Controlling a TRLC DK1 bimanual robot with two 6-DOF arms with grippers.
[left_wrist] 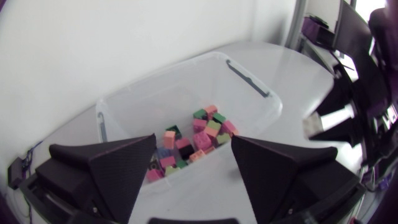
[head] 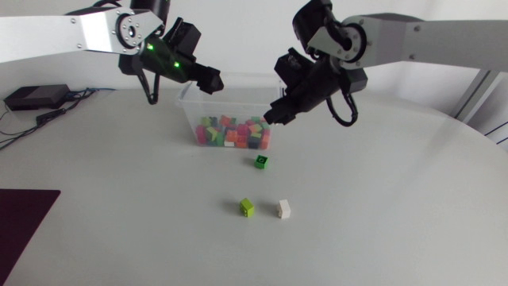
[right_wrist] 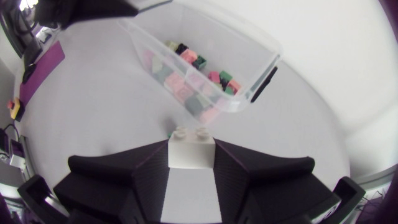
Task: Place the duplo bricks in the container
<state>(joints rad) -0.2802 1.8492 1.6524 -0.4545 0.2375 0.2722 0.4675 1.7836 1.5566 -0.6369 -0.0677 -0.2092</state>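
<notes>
1. Fingers first: left fingers (left_wrist: 109, 168) spread wide, nothing between them, above the container (head: 189, 115) at its left end; right fingers (right_wrist: 118, 180) pinching a white brick (right_wrist: 191, 152) at its right end.
2. Counter (head: 381, 206): white, carrying the lot.
3. Container: clear, upright, heaped inside with pink, green and orange bricks (head: 232, 133).
4. Loose in front: dark green brick (head: 261, 162) nearest the container, then lime brick (head: 248, 207) and loose white brick (head: 284, 209) side by side, apart.
</notes>
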